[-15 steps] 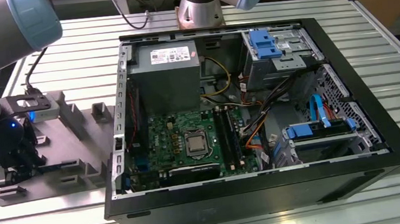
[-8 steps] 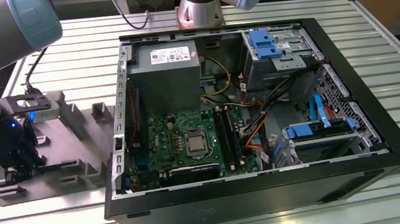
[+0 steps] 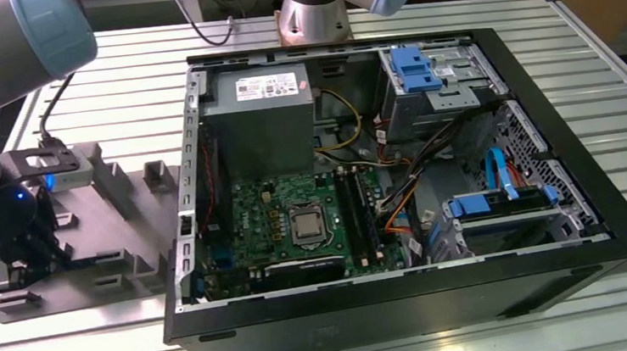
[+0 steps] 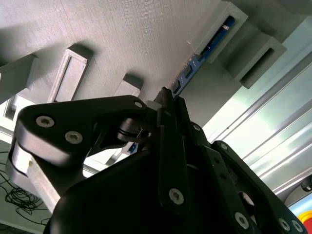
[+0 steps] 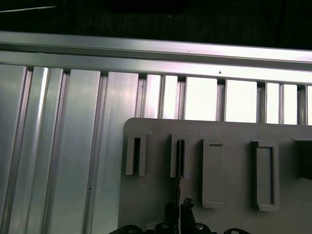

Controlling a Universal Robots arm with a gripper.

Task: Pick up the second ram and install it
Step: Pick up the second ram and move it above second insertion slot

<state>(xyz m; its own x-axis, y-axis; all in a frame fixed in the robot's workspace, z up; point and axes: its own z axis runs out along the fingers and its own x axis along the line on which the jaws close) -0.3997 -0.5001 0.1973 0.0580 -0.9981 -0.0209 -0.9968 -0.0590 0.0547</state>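
Standing on edge in a slotted block of the tray (image 5: 234, 129), the ram (image 5: 179, 163) runs between the tips of the end effector (image 5: 179, 207), which is closed on its near end. In the second wrist view the ram (image 4: 197, 61) is a thin dark strip with blue patches. The tray is matte grey plastic with raised rectangular blocks. The worktop (image 3: 89, 76) is ribbed aluminium.

power supply label (image 3: 264, 86), print unreadable
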